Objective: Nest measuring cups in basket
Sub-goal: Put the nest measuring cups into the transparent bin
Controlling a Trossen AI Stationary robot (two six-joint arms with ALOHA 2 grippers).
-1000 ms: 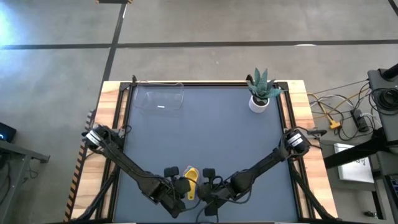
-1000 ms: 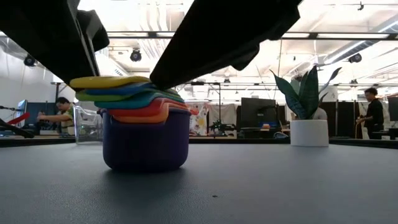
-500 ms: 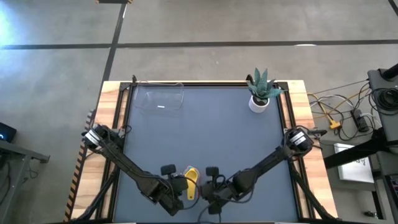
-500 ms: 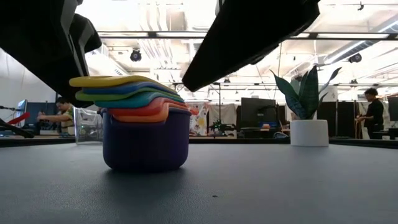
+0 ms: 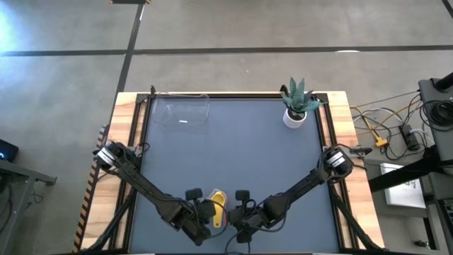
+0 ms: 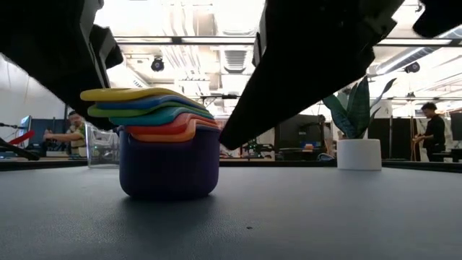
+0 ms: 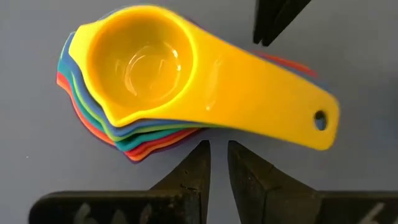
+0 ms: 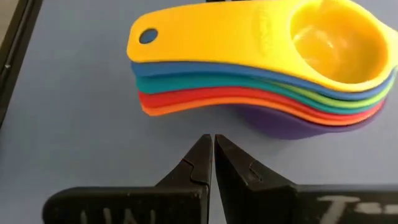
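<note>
The measuring cups (image 5: 218,204) are nested in one stack near the table's near edge, yellow (image 7: 149,62) on top. The purple bottom cup (image 6: 170,170) stands on the tabletop. My left gripper (image 7: 217,152) hangs just left of the stack, with a narrow gap between its fingertips and nothing in it. My right gripper (image 8: 210,142) is shut and points down at a slant. Its tip (image 6: 225,143) is low beside the stack's right side, under the fanned handles (image 8: 180,93). The clear basket (image 5: 182,113) stands at the far left of the table.
A white pot with a spiky green plant (image 5: 296,106) stands at the far right. The wide dark tabletop (image 5: 233,149) lies between the stack and the basket. People (image 6: 433,130) are in the room beyond the table.
My right gripper, shut throughout, has moved down from the top of the stack. It has sunk beside the purple cup. The stack has kept its place.
</note>
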